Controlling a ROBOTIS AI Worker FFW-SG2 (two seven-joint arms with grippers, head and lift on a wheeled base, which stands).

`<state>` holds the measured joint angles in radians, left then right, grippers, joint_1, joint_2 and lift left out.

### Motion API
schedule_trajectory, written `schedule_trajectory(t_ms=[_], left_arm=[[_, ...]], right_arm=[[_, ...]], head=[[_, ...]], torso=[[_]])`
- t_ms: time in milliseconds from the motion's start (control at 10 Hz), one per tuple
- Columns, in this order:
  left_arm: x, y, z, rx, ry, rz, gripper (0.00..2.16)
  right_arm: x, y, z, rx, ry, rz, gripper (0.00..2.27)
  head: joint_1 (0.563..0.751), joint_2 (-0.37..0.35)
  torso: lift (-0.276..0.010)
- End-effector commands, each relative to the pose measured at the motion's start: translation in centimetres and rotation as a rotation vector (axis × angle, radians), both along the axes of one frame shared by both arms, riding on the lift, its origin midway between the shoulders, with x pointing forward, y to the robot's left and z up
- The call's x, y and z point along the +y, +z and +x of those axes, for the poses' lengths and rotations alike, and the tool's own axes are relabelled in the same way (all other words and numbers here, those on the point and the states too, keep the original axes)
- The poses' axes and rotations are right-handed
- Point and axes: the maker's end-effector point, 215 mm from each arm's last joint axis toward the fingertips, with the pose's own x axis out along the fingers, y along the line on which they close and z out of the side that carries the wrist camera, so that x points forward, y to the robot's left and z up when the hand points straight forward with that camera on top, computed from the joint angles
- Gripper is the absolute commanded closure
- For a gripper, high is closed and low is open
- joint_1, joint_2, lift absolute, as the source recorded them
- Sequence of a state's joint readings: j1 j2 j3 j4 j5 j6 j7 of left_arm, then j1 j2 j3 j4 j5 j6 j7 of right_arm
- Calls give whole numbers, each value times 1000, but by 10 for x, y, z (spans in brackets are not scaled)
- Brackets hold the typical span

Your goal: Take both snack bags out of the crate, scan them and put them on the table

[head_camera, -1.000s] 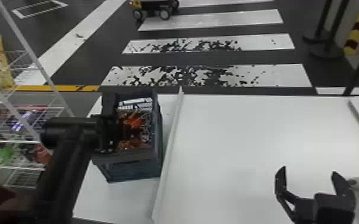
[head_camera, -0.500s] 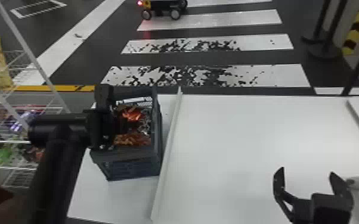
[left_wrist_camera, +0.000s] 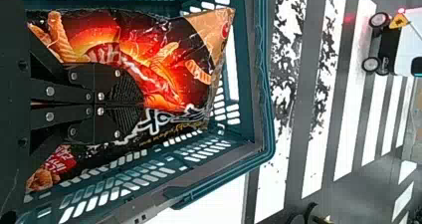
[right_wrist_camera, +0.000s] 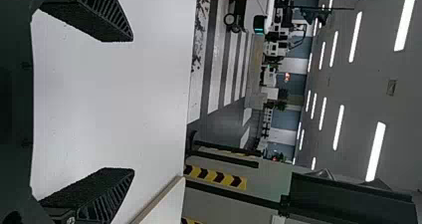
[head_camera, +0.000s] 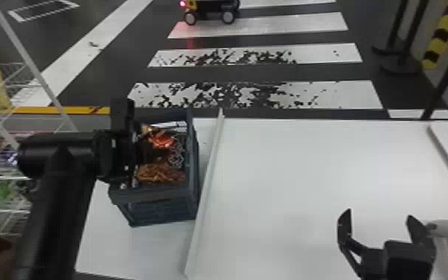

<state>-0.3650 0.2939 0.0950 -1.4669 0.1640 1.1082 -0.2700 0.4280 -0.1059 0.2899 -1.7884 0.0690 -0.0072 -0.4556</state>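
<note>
Black-and-orange snack bag (left_wrist_camera: 164, 82) sits inside the crate (head_camera: 160, 210); left gripper (left_wrist_camera: 143, 104) is closed on its film, presumably pinching slack for a lift. Right gripper (head_camera: 379, 215), jaws apart and empty, hangs over the table (head_camera: 290, 167), likely clear of that lift.

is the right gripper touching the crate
Apart: the head view shows a wide stretch of white table between the right gripper and the crate.
</note>
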Motion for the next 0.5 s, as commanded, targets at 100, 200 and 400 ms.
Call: schedule_trajectory(t_ms=[100,200,400], left_arm=[[2,11,-11,14,1,3,2138],[1,15,-12,8,-2,4,2138],[1,22,-13,1,-2,9,2138]], right_arm=[[0,-1,0,2,-1,2,53],[0,-1,0,3,-2,5,53],[0,-2,1,5,-1,4,53]], head=[[695,185],[695,185],[695,188]], torso=[[-94],[-94],[-94]])
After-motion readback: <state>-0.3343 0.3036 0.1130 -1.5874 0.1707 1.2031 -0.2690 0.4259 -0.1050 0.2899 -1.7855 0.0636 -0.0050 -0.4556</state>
